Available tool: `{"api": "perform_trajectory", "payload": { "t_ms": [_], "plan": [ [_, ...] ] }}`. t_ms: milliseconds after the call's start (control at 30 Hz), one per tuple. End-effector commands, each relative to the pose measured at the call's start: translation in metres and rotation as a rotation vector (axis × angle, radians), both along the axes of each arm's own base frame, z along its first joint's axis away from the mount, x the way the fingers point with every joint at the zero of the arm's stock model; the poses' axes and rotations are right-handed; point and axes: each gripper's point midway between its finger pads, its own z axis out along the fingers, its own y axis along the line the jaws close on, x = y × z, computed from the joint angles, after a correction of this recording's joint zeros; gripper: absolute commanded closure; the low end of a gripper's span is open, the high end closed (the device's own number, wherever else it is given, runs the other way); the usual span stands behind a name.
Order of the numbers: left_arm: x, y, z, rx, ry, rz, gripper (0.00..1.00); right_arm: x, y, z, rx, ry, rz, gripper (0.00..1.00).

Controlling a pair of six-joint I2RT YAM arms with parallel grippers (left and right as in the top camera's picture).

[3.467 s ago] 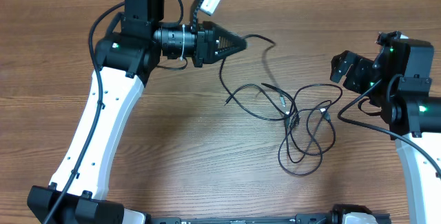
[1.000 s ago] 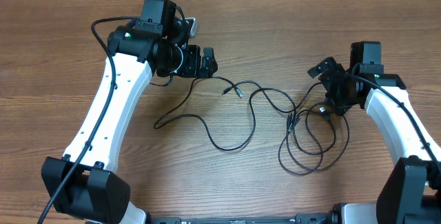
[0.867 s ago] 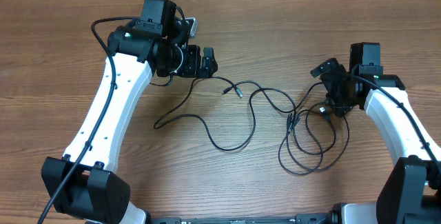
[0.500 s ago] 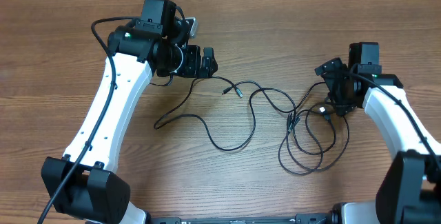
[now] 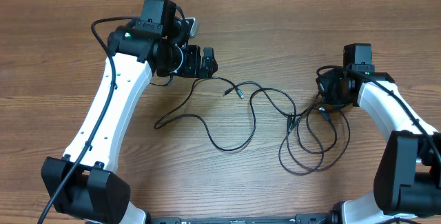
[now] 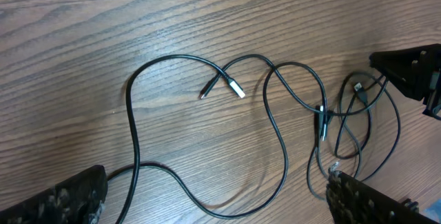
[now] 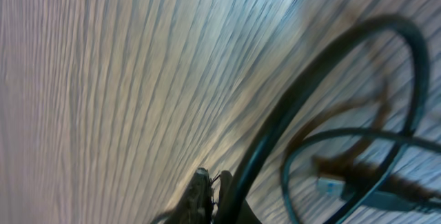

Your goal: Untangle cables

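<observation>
Fingertips of the right gripper (image 5: 329, 94) were pinched shut, seemingly on a strand of the thin black plug-ended cables (image 5: 290, 120), which sprawled from mid-table toward the right edge of the brown wooden tabletop (image 5: 227, 189). Beyond, the left gripper (image 5: 209, 63) gaped wide, empty. Light, limp, slippery cords probably; best taken beside a plug.

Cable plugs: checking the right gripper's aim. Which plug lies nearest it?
The plug right beside the right gripper, at the clump's upper right; the other plugs lie further left.
</observation>
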Motion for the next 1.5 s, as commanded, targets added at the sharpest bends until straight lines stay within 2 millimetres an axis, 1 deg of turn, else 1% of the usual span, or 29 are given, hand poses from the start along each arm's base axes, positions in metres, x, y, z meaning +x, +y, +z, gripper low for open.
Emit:
{"api": "perform_trajectory", "payload": {
  "t_ms": [0,67,200,300,333,467,533,633,733,767,833,933,1033,1267,1467],
  "plan": [
    [0.003,-0.001,0.001,0.006,-0.008,-0.003,0.0,0.012,0.026,0.027,0.121,-0.09,0.123,0.96],
    [0.003,-0.001,0.001,0.006,-0.008,-0.003,0.01,0.023,0.034,0.055,0.145,-0.175,0.19,0.96],
    [0.003,-0.001,0.001,0.006,-0.008,-0.003,0.0,0.038,0.037,0.117,0.109,-0.322,0.261,0.96],
    [0.003,-0.001,0.001,0.006,-0.008,-0.003,0.0,0.041,0.035,0.171,0.063,-0.429,0.301,0.96],
    [0.003,-0.001,0.001,0.006,-0.008,-0.003,0.0,0.042,0.035,0.192,0.041,-0.47,0.313,0.96],
    [0.003,-0.001,0.001,0.006,-0.008,-0.003,0.0,0.036,0.031,0.265,-0.037,-0.613,0.333,0.96],
    [0.003,-0.001,0.001,0.006,-0.008,-0.003,0.0,0.03,0.031,0.308,-0.075,-0.706,0.351,0.96],
    [0.003,-0.001,0.001,0.006,-0.007,-0.003,0.0,0.018,0.032,0.362,-0.105,-0.827,0.352,0.96],
    [0.003,-0.001,0.001,0.006,-0.008,-0.003,0.0,0.007,0.033,0.401,-0.13,-0.916,0.356,0.96],
    [0.003,-0.001,0.001,0.006,-0.008,-0.003,0.0,0.003,0.033,0.409,-0.134,-0.932,0.356,0.96],
    [0.003,-0.001,0.001,0.006,-0.008,-0.003,0.0,-0.002,0.034,0.417,-0.141,-0.944,0.36,0.96],
    [0.003,-0.001,0.001,0.006,-0.008,-0.003,0.0,-0.007,0.036,0.42,-0.158,-0.943,0.392,0.96],
    [0.003,-0.001,0.001,0.006,-0.008,-0.005,0.0,-0.007,0.036,0.419,-0.165,-0.945,0.406,0.96],
    [0.003,-0.001,0.001,0.006,-0.007,-0.003,0.0,-0.006,0.037,0.434,-0.212,-1.003,0.438,0.96],
    [0.003,-0.001,0.001,0.006,-0.007,-0.003,0.0,-0.01,0.037,0.448,-0.221,-1.038,0.437,0.96]
  ]
}}
